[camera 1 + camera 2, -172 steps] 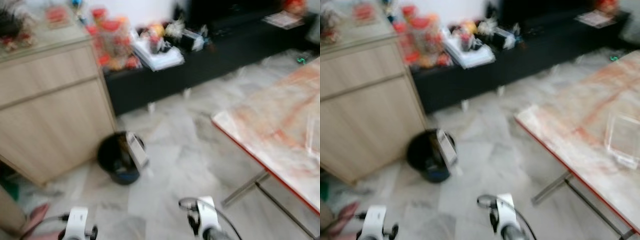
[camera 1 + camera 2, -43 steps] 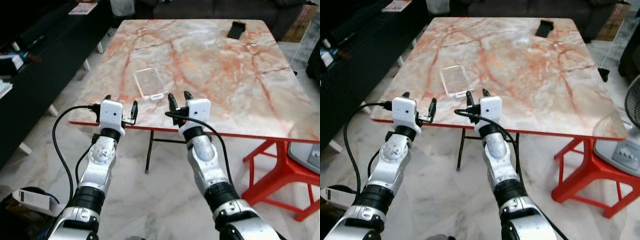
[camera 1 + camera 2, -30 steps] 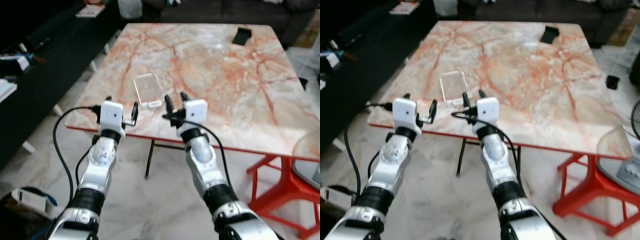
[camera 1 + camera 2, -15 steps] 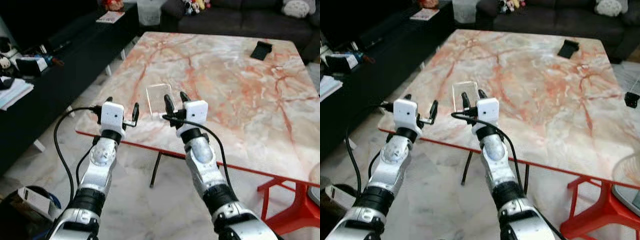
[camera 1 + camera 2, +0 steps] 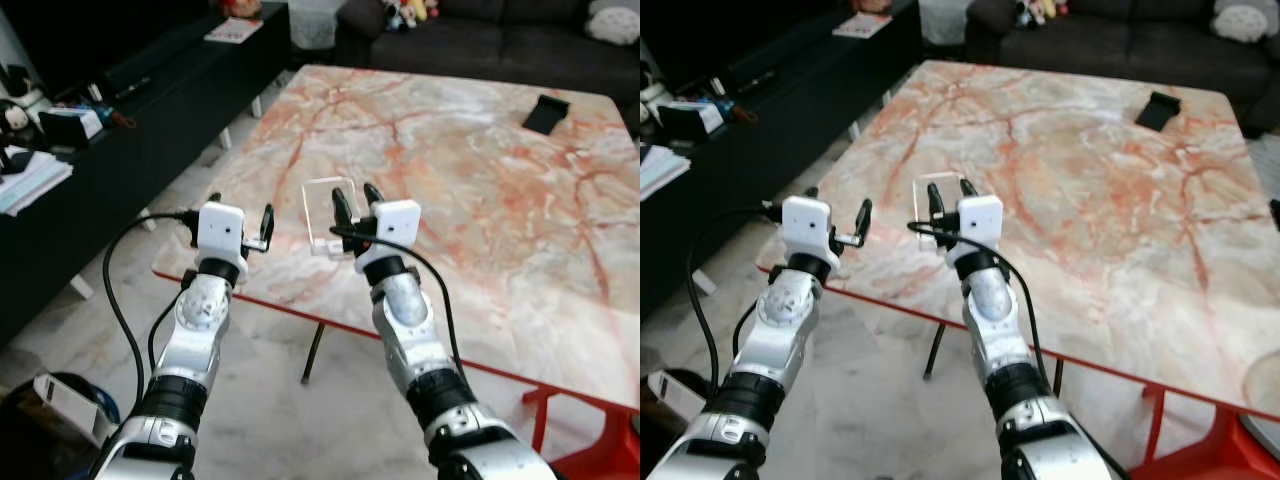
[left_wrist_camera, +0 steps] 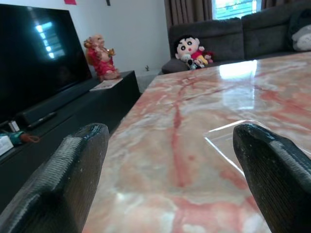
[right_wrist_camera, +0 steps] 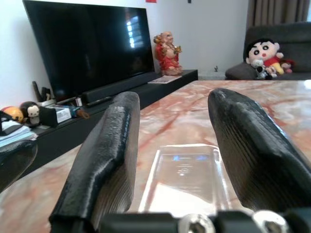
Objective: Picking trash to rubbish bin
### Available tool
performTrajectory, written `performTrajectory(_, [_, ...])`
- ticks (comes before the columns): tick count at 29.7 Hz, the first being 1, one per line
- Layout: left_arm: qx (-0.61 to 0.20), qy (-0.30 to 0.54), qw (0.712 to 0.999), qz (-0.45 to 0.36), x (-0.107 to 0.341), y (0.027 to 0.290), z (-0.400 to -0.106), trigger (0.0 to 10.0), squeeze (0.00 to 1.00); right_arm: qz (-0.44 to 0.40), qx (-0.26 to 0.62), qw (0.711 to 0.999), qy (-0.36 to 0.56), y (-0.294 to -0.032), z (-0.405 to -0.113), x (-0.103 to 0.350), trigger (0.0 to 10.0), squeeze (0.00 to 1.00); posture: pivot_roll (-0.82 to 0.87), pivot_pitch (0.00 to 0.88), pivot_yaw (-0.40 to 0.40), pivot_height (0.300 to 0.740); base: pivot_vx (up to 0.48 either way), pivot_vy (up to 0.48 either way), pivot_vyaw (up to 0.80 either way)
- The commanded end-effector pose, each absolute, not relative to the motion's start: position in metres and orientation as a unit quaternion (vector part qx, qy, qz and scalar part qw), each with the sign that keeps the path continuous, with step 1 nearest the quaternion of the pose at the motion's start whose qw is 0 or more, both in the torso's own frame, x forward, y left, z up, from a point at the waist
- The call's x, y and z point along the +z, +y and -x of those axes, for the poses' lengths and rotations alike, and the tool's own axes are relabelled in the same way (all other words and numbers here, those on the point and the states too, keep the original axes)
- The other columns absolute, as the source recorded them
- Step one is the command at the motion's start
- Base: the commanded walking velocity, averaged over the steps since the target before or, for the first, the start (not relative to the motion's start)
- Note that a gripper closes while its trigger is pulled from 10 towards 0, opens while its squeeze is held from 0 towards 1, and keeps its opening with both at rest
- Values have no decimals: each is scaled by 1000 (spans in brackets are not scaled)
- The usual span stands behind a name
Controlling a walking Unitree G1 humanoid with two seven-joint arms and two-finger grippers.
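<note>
The clear plastic tray [image 5: 330, 212] lies flat on the desk [image 5: 480, 190], directly ahead of the right end effector [image 5: 357, 202], its long axis running away from it. That end effector is nearer, spread wide and empty; the left end effector [image 5: 243, 212] is beside the tray, also open and empty.

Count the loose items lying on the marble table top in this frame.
2: a clear plastic container near the table's near edge, just ahead of the right gripper, and a dark flat object at the far right corner. None looks hidden.

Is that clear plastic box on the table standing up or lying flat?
Lying flat: the clear plastic box rests broad side down on the marble table.
</note>
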State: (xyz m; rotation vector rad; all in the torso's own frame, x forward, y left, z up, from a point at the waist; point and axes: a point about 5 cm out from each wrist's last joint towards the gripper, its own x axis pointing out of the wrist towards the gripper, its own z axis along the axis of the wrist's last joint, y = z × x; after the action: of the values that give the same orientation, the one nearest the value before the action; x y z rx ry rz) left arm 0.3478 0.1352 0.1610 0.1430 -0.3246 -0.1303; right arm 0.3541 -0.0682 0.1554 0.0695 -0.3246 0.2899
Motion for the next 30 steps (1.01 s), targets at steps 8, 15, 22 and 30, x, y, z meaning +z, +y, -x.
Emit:
performTrajectory(8, [-70, -161, 982, -64, 164, 130, -350, 10000, 0, -39, 141, 974, -170, -71, -355, 160, 10000, 0, 128, 125, 41, 740, 371, 0, 0])
performTrajectory(15, [-69, -163, 982, -64, 165, 130, -350, 10000, 0, -40, 142, 974, -171, -71, -356, 161, 10000, 0, 128, 124, 42, 740, 371, 0, 0])
performTrajectory(22, [-69, -165, 982, -64, 166, 130, -350, 10000, 0, -39, 145, 973, -173, -70, -355, 162, 10000, 0, 131, 127, 44, 740, 371, 0, 0])
performTrajectory(30, [-69, -165, 982, -65, 166, 130, -350, 10000, 0, -40, 147, 973, -174, -69, -355, 162, 10000, 0, 133, 127, 45, 740, 371, 0, 0])
